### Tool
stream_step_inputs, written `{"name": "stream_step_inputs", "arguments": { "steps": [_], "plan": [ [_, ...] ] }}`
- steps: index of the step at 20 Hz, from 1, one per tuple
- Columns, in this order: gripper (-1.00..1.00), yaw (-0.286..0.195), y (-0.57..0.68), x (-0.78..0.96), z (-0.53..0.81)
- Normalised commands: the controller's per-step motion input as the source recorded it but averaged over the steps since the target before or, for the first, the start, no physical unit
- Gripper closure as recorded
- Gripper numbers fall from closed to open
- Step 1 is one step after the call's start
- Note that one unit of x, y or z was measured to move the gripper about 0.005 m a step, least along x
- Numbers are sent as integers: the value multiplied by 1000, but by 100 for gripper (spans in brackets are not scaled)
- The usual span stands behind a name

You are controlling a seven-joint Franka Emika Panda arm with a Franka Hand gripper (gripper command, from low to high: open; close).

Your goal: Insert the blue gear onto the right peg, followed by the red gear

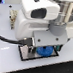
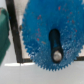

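Blue gear [image 2: 50, 37], nearest the wrist camera, fills most of that view; its toothed rim and speckled face are sharp enough to read, and a dark slot at its centre shows the right peg [image 2: 56, 54] standing in the bore. I judge the gear to be threaded on or very nearly seated on the peg, above the grey black-edged plate [image 2: 15, 50].

Pincer [image 1: 42, 47]: in the exterior view it hangs directly over the gear [image 1: 42, 51], and its fingers show below the white wrist housing, standing open on either side of the gear.

Risks, as I judge them: if the gear sits tilted on the peg, pressing down could bind the bore or push the plate [image 1: 27, 54] across the counter [image 1: 6, 61]; if the pincer lifts while gripping, the gear could ride back up the peg. The red gear is not visible in either view, so locating it is an open matter.

Surface and room: the counter is plain white and smooth around the plate. A green object [image 2: 3, 30] lies just beside the plate. Behind the arm, the background is mostly light and blurred.
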Motion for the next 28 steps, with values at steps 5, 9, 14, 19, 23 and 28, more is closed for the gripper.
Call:
{"name": "stream_step_inputs", "arguments": {
  "steps": [5,9,14,19,23,28],
  "plan": [
    [-100,0,102,-422,316],
    [-100,0,204,-499,290],
    [-100,0,328,-571,166],
    [-100,0,378,-581,43],
    [-100,0,407,-553,6],
    [-100,0,431,-476,-28]
  ]
}}
